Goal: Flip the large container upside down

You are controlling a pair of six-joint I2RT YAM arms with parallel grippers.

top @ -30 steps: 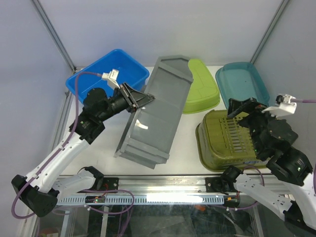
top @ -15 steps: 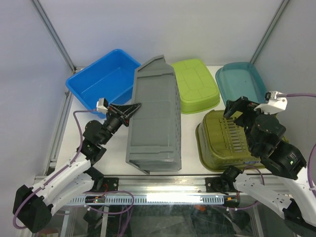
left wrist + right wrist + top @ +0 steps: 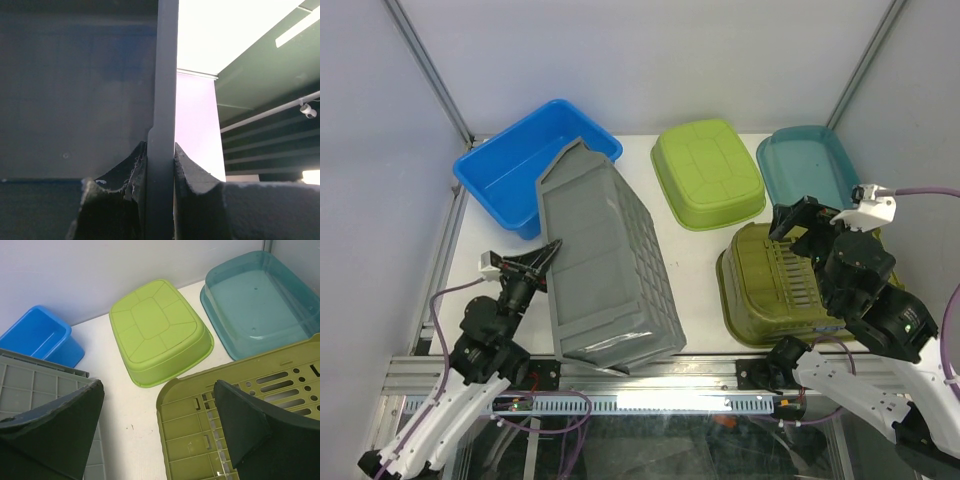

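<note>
one grey crate (image 3: 605,262) leans on its side, long axis upper-left to bottom-centre. left gripper (image 3: 546,264) pinches its wall; right gripper (image 3: 805,216) gapes.

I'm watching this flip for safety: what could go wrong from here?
The left gripper pinches only a thin wall of the large container, which stands tilted; it may slip and drop. The container's far corner overlaps the blue tub, so it might catch or shove it. Its near end sits at the front edge of the table and may slide off.
</note>
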